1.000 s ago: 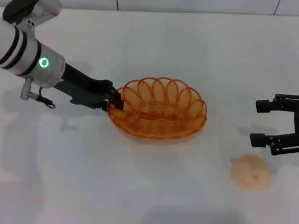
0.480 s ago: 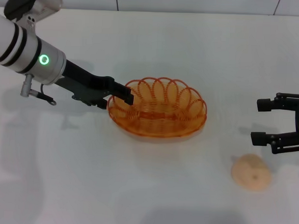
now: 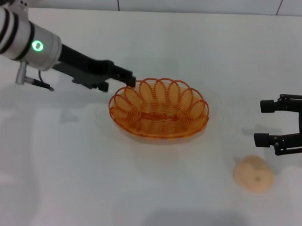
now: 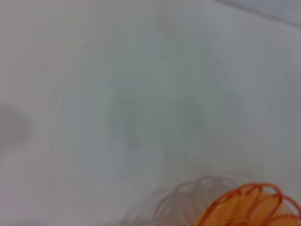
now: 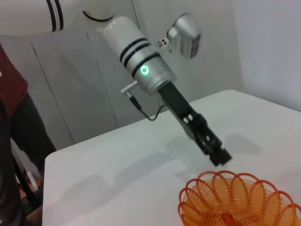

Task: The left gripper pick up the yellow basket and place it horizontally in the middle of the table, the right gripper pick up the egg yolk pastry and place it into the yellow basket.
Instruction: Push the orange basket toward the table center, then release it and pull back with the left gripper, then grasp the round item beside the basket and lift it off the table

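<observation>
The yellow basket (image 3: 158, 115) lies flat on the white table (image 3: 138, 192), near its middle, and it is empty. My left gripper (image 3: 128, 81) hangs just above and behind the basket's left rim, open and clear of the wire. The right wrist view shows it (image 5: 220, 157) above the basket (image 5: 235, 202). The left wrist view shows only a bit of basket rim (image 4: 249, 207). The egg yolk pastry (image 3: 253, 174) sits on the table at the front right. My right gripper (image 3: 267, 123) is open and empty, a little behind and to the right of the pastry.
A wall with panel seams (image 3: 194, 3) runs along the table's far edge. A person in dark red (image 5: 11, 94) stands beyond the table on the left arm's side in the right wrist view.
My left gripper has let go of the basket's left rim and risen up and back from it. The basket stays where it was. The right arm and the pastry have not moved.
</observation>
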Robot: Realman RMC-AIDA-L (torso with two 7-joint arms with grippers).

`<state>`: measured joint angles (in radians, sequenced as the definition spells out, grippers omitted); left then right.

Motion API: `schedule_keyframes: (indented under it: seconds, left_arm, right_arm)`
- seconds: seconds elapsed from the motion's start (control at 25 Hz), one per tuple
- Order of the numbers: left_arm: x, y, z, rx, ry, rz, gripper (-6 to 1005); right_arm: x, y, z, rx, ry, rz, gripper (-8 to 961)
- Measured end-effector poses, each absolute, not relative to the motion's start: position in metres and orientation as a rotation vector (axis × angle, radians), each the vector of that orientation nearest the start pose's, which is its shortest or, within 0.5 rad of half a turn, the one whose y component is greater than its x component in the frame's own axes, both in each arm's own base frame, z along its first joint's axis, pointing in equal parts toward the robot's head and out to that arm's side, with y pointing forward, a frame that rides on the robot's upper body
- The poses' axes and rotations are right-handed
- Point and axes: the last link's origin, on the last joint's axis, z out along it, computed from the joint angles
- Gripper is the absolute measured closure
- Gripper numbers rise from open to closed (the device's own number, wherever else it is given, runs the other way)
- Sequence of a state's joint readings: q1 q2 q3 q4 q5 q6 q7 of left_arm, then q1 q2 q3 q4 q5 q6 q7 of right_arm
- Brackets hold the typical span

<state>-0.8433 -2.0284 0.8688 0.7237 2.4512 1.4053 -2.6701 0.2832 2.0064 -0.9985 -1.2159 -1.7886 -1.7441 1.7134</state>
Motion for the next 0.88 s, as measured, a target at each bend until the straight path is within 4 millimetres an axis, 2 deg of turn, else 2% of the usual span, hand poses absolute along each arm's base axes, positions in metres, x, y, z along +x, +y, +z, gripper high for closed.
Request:
schedule_keyframes:
  seconds: [0.28,0.56,0.8,0.88]
  left_arm:
    - [-0.208,0.410,0.022,-2.353,-1.640,-0.208,112]
    - [-0.216,0.401,0.048,-2.451,-1.411,-0.350,112]
    - [-0.223,0.383,0.070,-2.632,-1.191,-0.275,112]
    - [-0.223,0.381,0.071,-2.659,-1.158,-0.258,112]
  right_arm:
    - [0.235,0.288,0.066,-2.865,0.520,0.590,84]
    - [0.237,0.290,0.064,-2.859,0.536,0.597,84]
    - [0.238,0.291,0.064,-2.849,0.553,0.587,84]
    - [0.239,0.292,0.063,-2.842,0.568,0.580,84]
